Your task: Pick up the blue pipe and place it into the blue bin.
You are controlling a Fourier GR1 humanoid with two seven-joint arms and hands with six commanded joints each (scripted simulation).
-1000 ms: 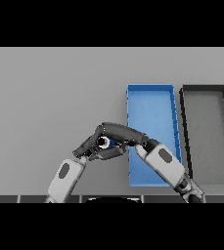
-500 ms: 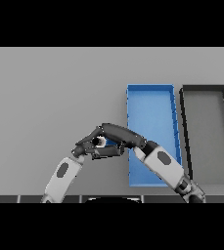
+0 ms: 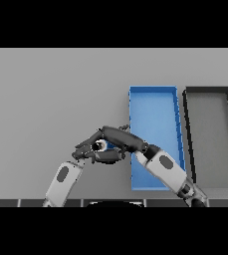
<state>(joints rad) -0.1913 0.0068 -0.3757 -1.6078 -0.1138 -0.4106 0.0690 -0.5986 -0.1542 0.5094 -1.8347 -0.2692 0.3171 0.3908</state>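
The blue pipe [image 3: 109, 145] lies level just above the table, a little left of the blue bin [image 3: 153, 99]; its pale ring end [image 3: 100, 146] faces left. My right hand [image 3: 123, 138] reaches leftward from the bin's near left corner. Its fingers arch over the pipe and its thumb sits under it, so it is closed round the pipe. My left hand [image 3: 85, 152] comes up from the lower edge and meets the pipe's left end, partly under the right hand. Most of the pipe is hidden by the two hands.
A dark grey bin [image 3: 209, 92] stands right of the blue bin, their long sides nearly touching. Both bins hold nothing. Grey table [image 3: 51, 99] stretches to the left and far side of the hands.
Both hands and the pipe have drifted slightly leftward. My left hand is opening: its fingertip now sticks out past the right hand.
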